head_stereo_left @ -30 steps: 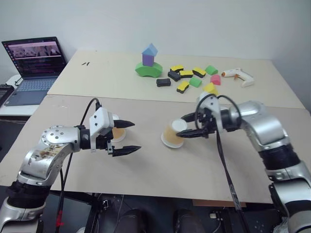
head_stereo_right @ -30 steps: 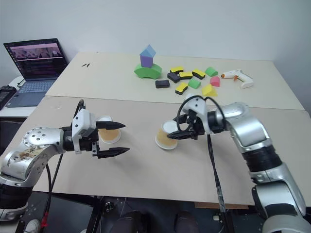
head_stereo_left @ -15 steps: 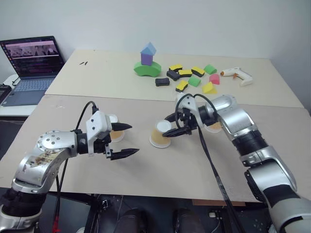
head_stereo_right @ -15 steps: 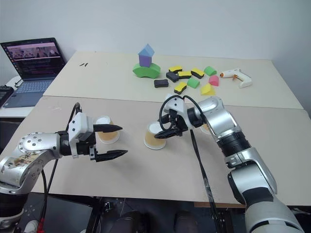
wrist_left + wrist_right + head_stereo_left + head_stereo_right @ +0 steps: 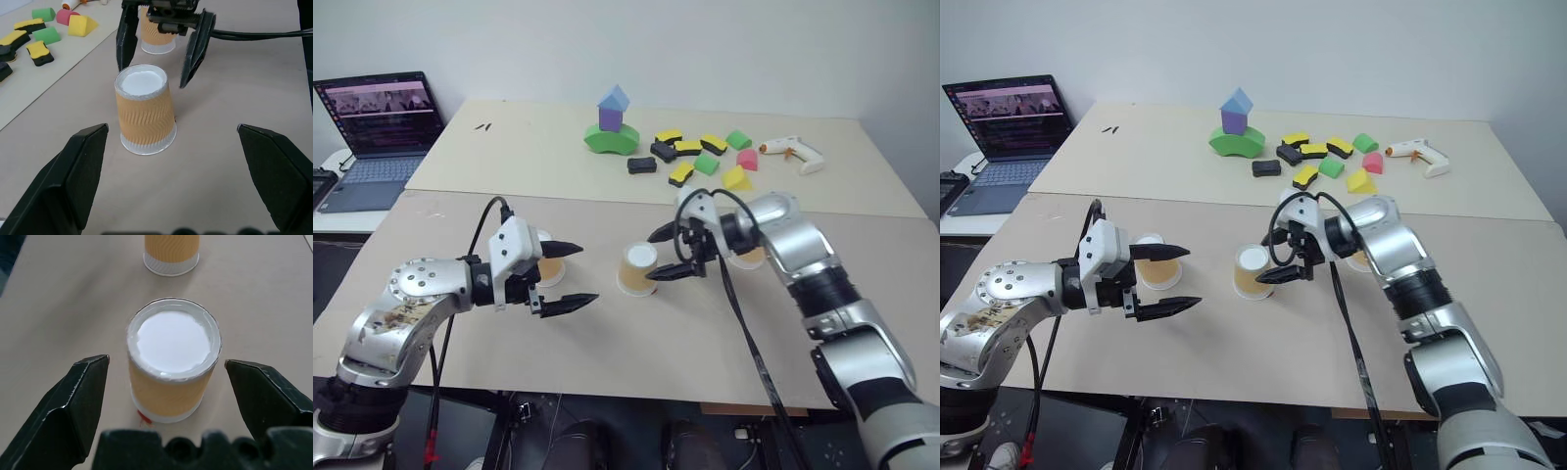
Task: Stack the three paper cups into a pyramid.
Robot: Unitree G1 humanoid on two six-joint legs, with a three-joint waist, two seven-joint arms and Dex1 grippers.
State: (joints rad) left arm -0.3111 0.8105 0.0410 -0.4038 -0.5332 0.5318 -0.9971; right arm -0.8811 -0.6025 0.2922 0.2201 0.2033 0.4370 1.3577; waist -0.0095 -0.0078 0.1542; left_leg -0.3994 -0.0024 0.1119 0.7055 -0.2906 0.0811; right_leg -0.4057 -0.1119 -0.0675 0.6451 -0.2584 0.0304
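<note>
On the near table (image 5: 636,343), the left gripper (image 5: 570,275) hangs with its black fingers spread and empty, a cup (image 5: 551,267) standing upside down just behind them. Toward the middle, a second cup (image 5: 637,268) stands upside down on the tabletop; the right gripper (image 5: 666,257) has its fingers parted on either side of it, clear of its wall. The right wrist view looks down on this cup's round white base and a small red mark at its rim, which the head views miss. The left wrist view brings out the cups' ribbed, wavy tan sleeves and a third cup (image 5: 157,36) behind the right gripper. On the far table lie soft foam blocks (image 5: 690,157), a block tower (image 5: 613,125) and a glue gun (image 5: 793,153); a laptop (image 5: 374,137) sits at the left.
</note>
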